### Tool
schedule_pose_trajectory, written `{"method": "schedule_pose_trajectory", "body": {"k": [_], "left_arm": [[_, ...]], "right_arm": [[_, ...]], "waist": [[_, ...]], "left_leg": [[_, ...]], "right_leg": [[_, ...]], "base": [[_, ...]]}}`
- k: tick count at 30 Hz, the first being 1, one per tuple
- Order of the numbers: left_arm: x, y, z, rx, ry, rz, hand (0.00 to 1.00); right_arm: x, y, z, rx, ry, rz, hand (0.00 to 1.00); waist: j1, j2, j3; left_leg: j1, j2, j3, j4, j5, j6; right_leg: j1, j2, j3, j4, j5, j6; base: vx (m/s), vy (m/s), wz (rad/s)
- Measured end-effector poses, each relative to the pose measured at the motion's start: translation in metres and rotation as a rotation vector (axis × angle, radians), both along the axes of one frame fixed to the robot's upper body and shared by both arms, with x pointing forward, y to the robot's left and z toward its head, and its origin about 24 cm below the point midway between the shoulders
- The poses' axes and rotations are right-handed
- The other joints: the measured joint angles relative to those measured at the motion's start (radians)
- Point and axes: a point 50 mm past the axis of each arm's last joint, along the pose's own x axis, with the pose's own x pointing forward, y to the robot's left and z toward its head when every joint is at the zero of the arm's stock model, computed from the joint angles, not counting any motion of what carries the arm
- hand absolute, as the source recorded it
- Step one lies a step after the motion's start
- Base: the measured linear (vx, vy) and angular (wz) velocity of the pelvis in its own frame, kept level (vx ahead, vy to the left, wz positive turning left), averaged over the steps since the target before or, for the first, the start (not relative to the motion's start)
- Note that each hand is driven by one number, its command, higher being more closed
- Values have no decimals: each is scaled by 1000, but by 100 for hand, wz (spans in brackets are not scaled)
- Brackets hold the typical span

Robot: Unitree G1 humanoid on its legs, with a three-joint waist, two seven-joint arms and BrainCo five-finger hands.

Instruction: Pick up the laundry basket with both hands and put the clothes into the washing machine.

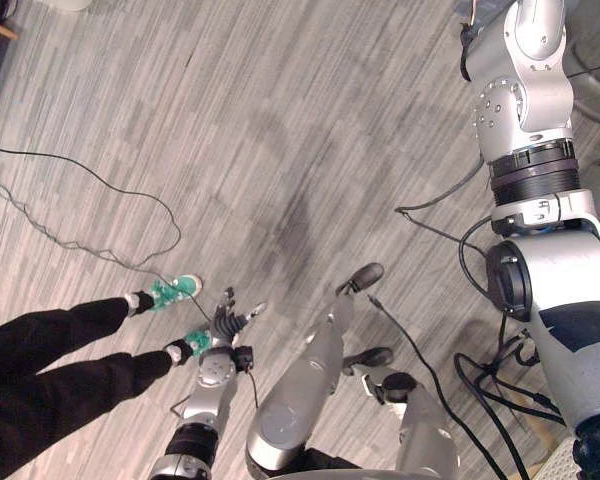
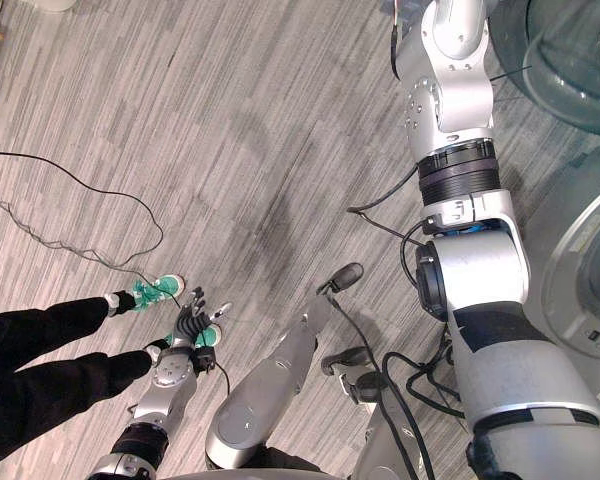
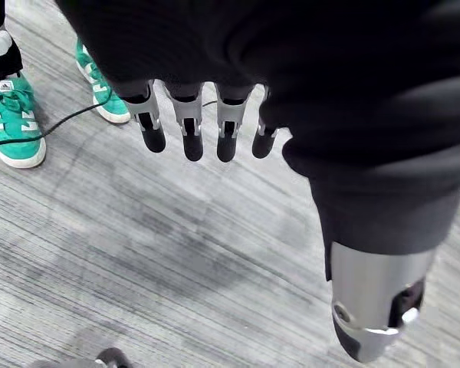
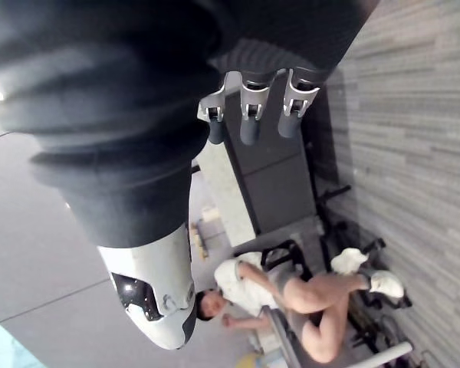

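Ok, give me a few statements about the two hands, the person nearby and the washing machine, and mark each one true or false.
1. The left hand hangs over the grey plank floor with straight fingers and holds nothing. True.
2. The right hand is curled round a piece of cloth. False: its fingers are straight and hold nothing.
3. The person beside the left hand wears green lace-up shoes and black trousers. True.
4. The grey washing machine stands on the robot's left. False: it is on the robot's right.
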Motion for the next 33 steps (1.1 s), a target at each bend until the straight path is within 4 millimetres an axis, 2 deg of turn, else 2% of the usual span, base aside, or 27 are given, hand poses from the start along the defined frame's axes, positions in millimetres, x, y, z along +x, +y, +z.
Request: {"method": "schedule_pose_trajectory", "body": {"k": [2, 4, 5, 6, 8, 9, 10, 11, 13, 14, 16, 17, 19, 22, 23, 25, 27, 30, 32, 33], "left_arm": [[3, -1, 0, 5, 6, -7, 0], [8, -1, 4, 17, -10, -13, 0], [12, 2, 8, 38, -22, -18, 0], [13, 3, 9, 42, -24, -19, 0], [21, 6, 17, 75, -52, -14, 0], [21, 6, 17, 78, -55, -14, 0], [25, 7, 21, 88, -66, -18, 0], [26, 8, 22, 94, -72, -17, 0], [34, 10, 31, 125, -99, -14, 0], [35, 11, 33, 130, -105, -11, 0], [42, 14, 42, 149, -137, -1, 0], [43, 15, 44, 152, -143, -1, 0], [49, 20, 52, 176, -162, 7, 0], [59, 33, 67, 228, -196, 32, 0], [62, 37, 71, 241, -207, 41, 0], [76, 56, 98, 314, -273, 79, 0], [87, 66, 120, 371, -321, 99, 0], [103, 88, 165, 469, -416, 145, 0], [111, 98, 200, 507, -495, 183, 0], [113, 99, 207, 523, -510, 187, 0]], "right_arm": [[1, 5, -21, -47, 23, 17, 0], [3, 12, -51, -130, 75, 36, 0], [3, 17, -77, -205, 119, 40, 0], [3, 18, -82, -218, 127, 41, 0], [-2, 20, -130, -339, 213, 51, 0], [-3, 20, -135, -350, 221, 55, 0], [-8, 19, -158, -385, 265, 54, 0], [-10, 18, -169, -406, 287, 53, 0], [-22, 13, -215, -448, 397, 50, 0], [-25, 12, -227, -457, 432, 47, 0], [-39, 8, -268, -464, 560, 43, 0], [-43, 7, -277, -469, 586, 36, 0], [-60, 4, -301, -478, 656, 18, 0], [-78, 0, -320, -480, 710, 1, 0], [-80, -2, -324, -479, 725, -6, 0], [-89, -11, -334, -459, 767, -38, 0], [-94, -18, -334, -440, 771, -63, 0], [-94, -22, -331, -426, 757, -85, 0], [-97, -23, -314, -406, 681, -108, 0], [-98, -24, -309, -402, 662, -115, 0]], "waist": [[-28, -2, 0], [-67, -11, 4], [-93, -26, 13], [-99, -29, 13], [-139, -51, 15], [-144, -52, 15], [-161, -57, 14], [-169, -58, 14], [-204, -62, 14], [-212, -65, 13], [-230, -78, 13], [-233, -82, 13], [-263, -88, 11], [-306, -105, 2], [-311, -110, 0], [-337, -126, -8], [-343, -128, -8], [-357, -143, -10], [-360, -143, -10], [-360, -143, -10]], "left_leg": [[5, 22, 47, -11, 9, 7], [13, 41, 102, -11, 12, 11], [30, 54, 141, -11, 12, 11], [33, 55, 147, -11, 12, 11], [60, 73, 206, -11, 12, 11], [63, 74, 211, -11, 12, 11], [70, 80, 230, -11, 12, 11], [72, 83, 241, -11, 12, 11], [76, 90, 273, -11, 12, 12], [78, 91, 279, -11, 12, 12], [95, 97, 320, -11, 4, 22], [101, 99, 330, -11, 3, 24], [120, 104, 366, -11, -13, 47], [136, 107, 410, -11, -29, 68], [140, 107, 422, -11, -32, 72], [140, 107, 447, -2, -39, 80], [130, 107, 455, 20, -50, 83], [110, 114, 473, 67, -69, 83], [87, 128, 483, 67, -69, 82], [79, 133, 487, 67, -69, 82]], "right_leg": [[-25, 12, 54, -2, 22, 0], [-44, 25, 113, -9, 46, -4], [-46, 35, 155, -16, 61, -8], [-46, 36, 161, -15, 63, -7], [-48, 51, 224, -22, 84, -13], [-48, 51, 230, -22, 86, -14], [-53, 55, 251, -22, 94, -16], [-56, 57, 259, -23, 98, -17], [-68, 62, 289, -21, 108, -18], [-71, 62, 297, -19, 109, -18], [-77, 65, 335, -13, 116, -16], [-76, 66, 345, -13, 119, -16], [-75, 69, 372, -8, 122, -16], [-79, 74, 412, -10, 131, -10], [-81, 75, 423, -10, 132, -9], [-88, 77, 451, -11, 137, -3], [-90, 78, 460, -13, 142, -2], [-94, 87, 477, -18, 150, -2], [-122, 100, 484, -20, 161, -11], [-132, 103, 486, -19, 165, -12]], "base": [[-72, 21, -82], [-101, 31, -102], [-78, 21, -83], [-77, 4, -80], [-82, -20, -69], [-96, -33, -64], [-44, -19, -39], [-86, -38, -53], [-60, -34, -40], [-35, -43, -34], [-25, -52, -44], [-17, -48, -46], [-22, -43, -39], [-11, -25, -38], [15, -19, -41], [26, -25, -32], [17, -25, -14], [-8, -40, -16], [-44, -59, -20], [-62, -56, -25]]}}
